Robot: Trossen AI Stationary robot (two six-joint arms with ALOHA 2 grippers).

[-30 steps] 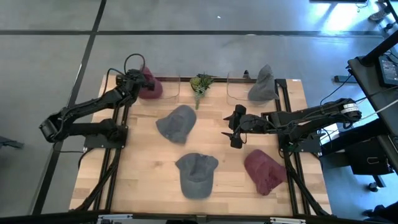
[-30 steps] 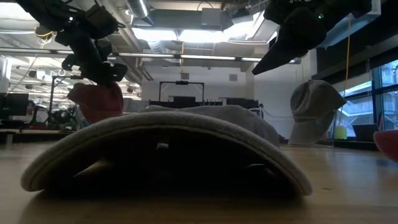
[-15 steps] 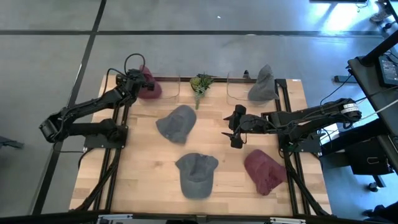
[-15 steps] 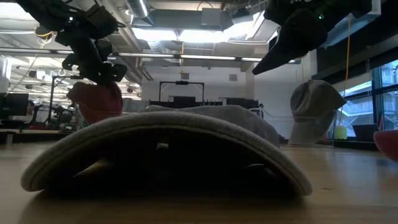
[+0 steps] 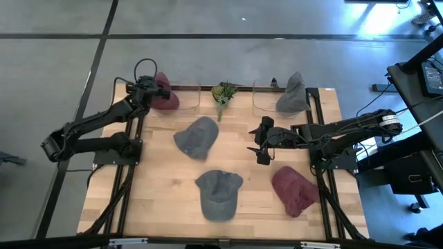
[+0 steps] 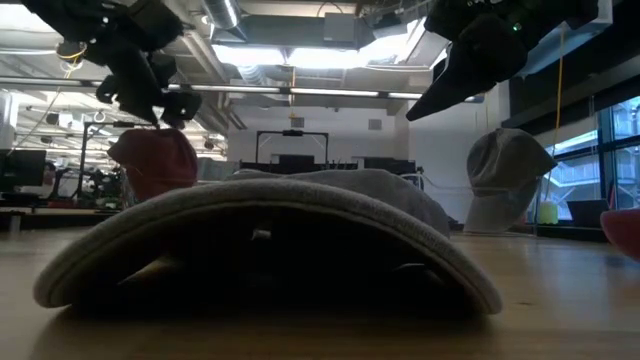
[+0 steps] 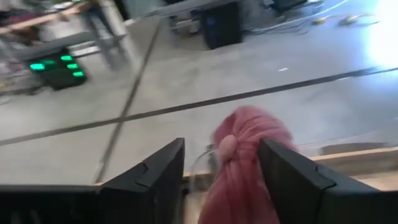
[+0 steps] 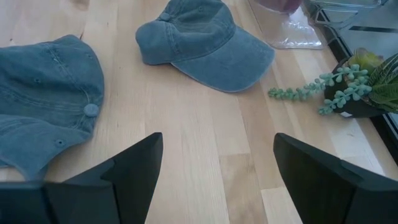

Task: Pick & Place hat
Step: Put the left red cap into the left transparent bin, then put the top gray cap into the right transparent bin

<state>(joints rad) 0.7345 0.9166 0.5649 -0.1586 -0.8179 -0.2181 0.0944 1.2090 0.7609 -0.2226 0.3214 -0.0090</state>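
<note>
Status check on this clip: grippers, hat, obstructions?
Left gripper open, above the maroon hat on the far-left clear stand. Right gripper open, hovering empty mid-table. Nothing blocking the hat.

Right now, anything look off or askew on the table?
Nothing stands out. The maroon cap on the clear stand and the grey cap on the other stand sit upright; three more caps lie loose on the wooden table. The left gripper is open beside the maroon one.

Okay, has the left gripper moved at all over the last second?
Yes. The left gripper has lifted slightly off the maroon hat in the low view, and in the high view it has barely shifted.
</note>
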